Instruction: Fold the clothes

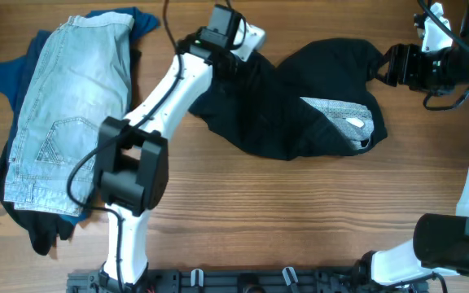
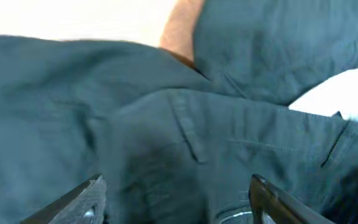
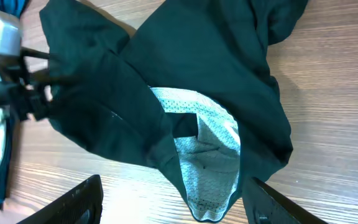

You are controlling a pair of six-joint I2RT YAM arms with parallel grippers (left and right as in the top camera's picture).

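Your black shorts (image 1: 283,106) are bunched in a rumpled heap stretching from your left fingers (image 2: 87,200) across to your right fingers (image 3: 79,200). The waistband is flopped open on the side nearer the right fingers, so the pale dotted lining (image 3: 207,155) shows. Both sets of fingers are spread apart with nothing pinched. The left ones are a little above the dark cloth, which fills that wrist view. The right ones hang above the shorts, with the lining between the tips. Well off to the left of the left fingers, light denim shorts (image 1: 67,114) lie flat on top of a blue top (image 1: 10,77). Everything's on a brown wood-grain desk (image 1: 259,203), with a black rail (image 1: 243,281) along the edge by the arm bases.
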